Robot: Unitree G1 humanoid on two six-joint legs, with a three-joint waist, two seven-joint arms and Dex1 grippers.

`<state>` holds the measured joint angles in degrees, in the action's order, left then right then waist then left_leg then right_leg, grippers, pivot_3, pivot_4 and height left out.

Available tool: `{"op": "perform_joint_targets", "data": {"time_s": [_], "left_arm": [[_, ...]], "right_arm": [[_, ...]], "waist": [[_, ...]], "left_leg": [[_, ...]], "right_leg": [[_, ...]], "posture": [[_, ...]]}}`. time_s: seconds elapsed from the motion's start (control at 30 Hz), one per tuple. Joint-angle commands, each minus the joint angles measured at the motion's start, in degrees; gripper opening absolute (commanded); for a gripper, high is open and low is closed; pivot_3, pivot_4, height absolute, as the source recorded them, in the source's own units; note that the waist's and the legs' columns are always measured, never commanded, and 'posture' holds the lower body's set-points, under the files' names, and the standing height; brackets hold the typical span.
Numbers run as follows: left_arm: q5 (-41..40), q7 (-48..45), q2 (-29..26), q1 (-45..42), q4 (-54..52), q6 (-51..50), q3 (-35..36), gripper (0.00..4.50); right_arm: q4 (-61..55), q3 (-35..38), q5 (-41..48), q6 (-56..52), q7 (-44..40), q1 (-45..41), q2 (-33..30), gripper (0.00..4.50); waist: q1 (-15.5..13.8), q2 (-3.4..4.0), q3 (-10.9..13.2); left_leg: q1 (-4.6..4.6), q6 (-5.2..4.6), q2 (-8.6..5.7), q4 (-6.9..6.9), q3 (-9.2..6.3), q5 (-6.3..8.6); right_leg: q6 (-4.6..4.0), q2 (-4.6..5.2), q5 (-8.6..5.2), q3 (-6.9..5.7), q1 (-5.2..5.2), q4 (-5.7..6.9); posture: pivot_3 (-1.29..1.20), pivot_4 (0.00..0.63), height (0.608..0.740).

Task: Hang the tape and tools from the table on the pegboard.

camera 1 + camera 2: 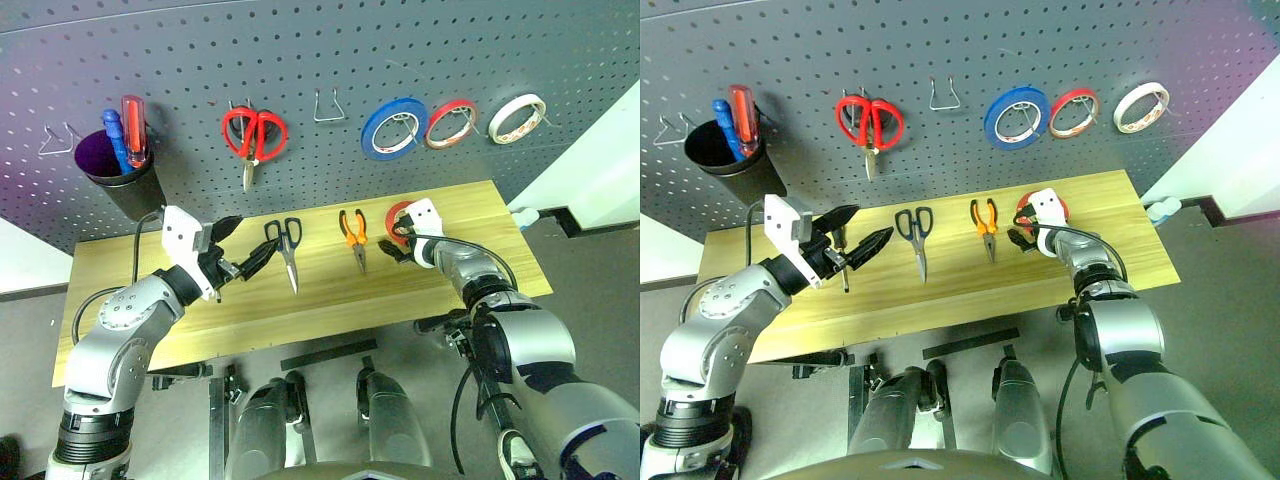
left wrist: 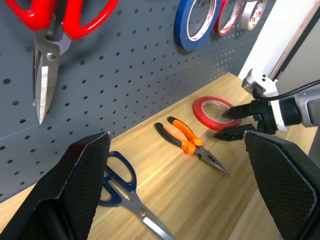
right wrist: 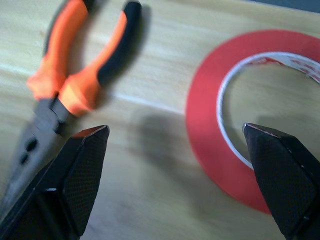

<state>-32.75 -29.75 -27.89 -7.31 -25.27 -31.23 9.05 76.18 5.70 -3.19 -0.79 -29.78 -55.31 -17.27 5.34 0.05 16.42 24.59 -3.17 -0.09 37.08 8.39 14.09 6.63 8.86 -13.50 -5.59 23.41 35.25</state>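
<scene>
Nothing hung from the table yet, judging by what lies there. On the pegboard at the far side already: red scissors, blue roll, smaller red roll, white roll, plus a black cup with screwdrivers at far left; an empty wire hook between the red scissors and the blue roll. On the table, left to right: slim screwdriver, scissors, pliers, tape. All four left to hang. Right gripper spread wide, empty, just at the near edge of the tape, between it and the pliers. Left gripper likewise wide and empty, held above the left part of the table, over the screwdriver. Likely first pick: the tape.
</scene>
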Motion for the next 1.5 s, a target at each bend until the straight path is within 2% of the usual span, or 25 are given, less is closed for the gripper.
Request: {"op": "perform_joint_targets", "data": {"time_s": [0.03,0.5,0.7,1.07,1.2,1.33,1.5], "left_arm": [[-0.7,0.2,-0.3,0.4,-2.6,0.3,1.2,4.46],[-2.3,1.5,-0.2,2.0,-5.6,-1.2,1.9,4.46],[-5.4,2.2,-0.5,2.7,-7.5,-3.4,3.2,4.46],[-7.6,4.0,-0.7,3.4,-9.4,-5.2,3.5,4.46],[-7.8,4.1,-0.9,3.8,-9.9,-5.5,3.6,4.5],[-7.8,4.1,-0.8,3.8,-10.1,-5.6,3.6,4.5],[-7.7,4.2,-0.8,3.8,-10.1,-5.6,3.5,4.5]], "right_arm": [[-2.1,2.8,2.8,0.8,1.8,-0.8,0.1,4.5],[-4.6,2.4,3.2,1.9,6.3,4.4,1.7,4.5],[-5.2,3.5,4.6,2.3,7.3,3.8,0.9,4.5],[-4.1,1.2,2.3,1.4,7.5,4.3,-0.2,4.5],[-3.9,-0.9,0.3,0.9,7.9,4.6,-0.5,3.68],[-3.9,-0.6,0.9,0.2,6.7,5.2,-0.4,2.29],[-4.2,-0.7,0.9,0.0,6.8,5.4,-0.4,0.77]], "waist": [[-0.1,0.0,0.0],[-1.4,0.0,0.0],[-1.4,0.04,0.2],[-1.4,-0.05,1.0],[-1.4,-0.1,1.1],[-1.4,-0.19,1.3],[-1.4,-0.22,1.3]], "left_leg": [[0.01,0.0,0.0,-0.01,0.0,0.0],[0.35,0.01,-0.03,-0.02,0.0,0.0],[0.48,0.01,-0.01,-0.03,0.0,0.0],[0.8,-0.13,0.0,0.03,0.0,-0.08],[0.8,-0.11,0.0,0.06,0.0,-0.08],[0.79,-0.07,0.01,0.06,0.0,-0.05],[0.79,-0.04,0.02,0.06,0.0,-0.03]], "right_leg": [[0.0,0.0,0.0,0.0,0.01,0.0],[0.0,0.03,0.0,0.0,0.33,-0.04],[0.0,0.02,0.0,-0.01,0.47,-0.04],[0.01,-0.06,0.0,-0.07,0.77,-0.01],[0.01,-0.06,0.0,-0.07,0.76,0.0],[0.01,-0.08,-0.01,-0.07,0.76,0.0],[0.01,-0.09,-0.01,-0.07,0.76,0.0]], "posture": [[-0.02,0.294,0.74],[-0.02,0.311,0.74],[-0.01,0.324,0.74],[-0.01,0.342,0.74],[-0.01,0.343,0.74],[-0.01,0.344,0.74],[-0.02,0.344,0.74]]}}
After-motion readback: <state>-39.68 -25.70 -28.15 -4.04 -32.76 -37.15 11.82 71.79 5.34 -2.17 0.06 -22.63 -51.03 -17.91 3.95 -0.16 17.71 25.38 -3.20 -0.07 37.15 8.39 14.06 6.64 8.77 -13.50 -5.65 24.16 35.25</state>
